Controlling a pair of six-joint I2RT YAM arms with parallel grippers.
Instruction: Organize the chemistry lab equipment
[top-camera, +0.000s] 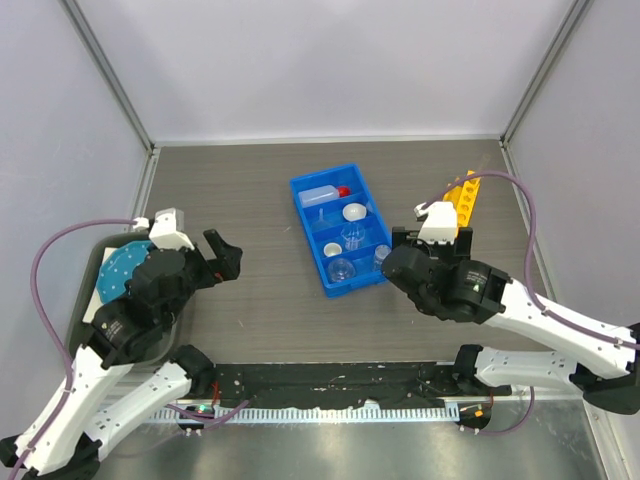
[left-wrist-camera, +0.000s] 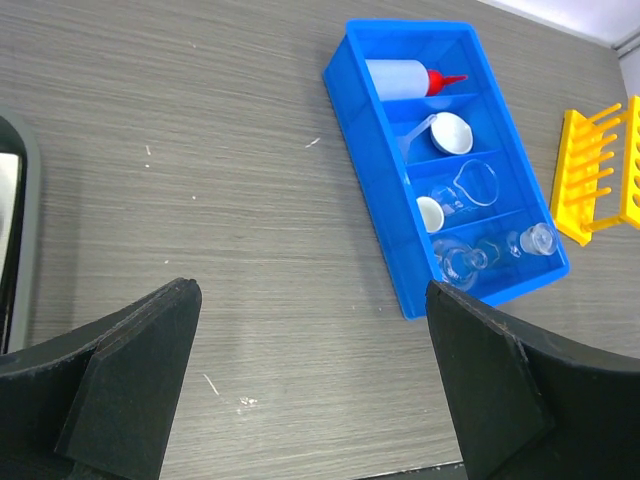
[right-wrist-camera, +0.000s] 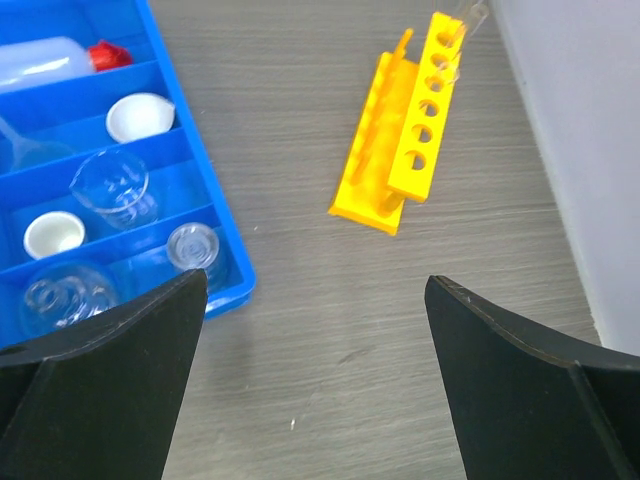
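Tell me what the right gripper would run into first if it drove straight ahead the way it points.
Most likely the bare table, just short of the yellow rack. The open right gripper aims down at wood grain, with the blue tray off to one side. Depth is hard to judge.

White arms (top-camera: 560, 322), black jaws, purple cables (top-camera: 35, 275)

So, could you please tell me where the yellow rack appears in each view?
Top external: the rack is right of centre, towards the back.
Left wrist: at the right edge, cut off by the frame.
Right wrist: upper middle.
Shared landmark: the blue tray lies to its left in all three.
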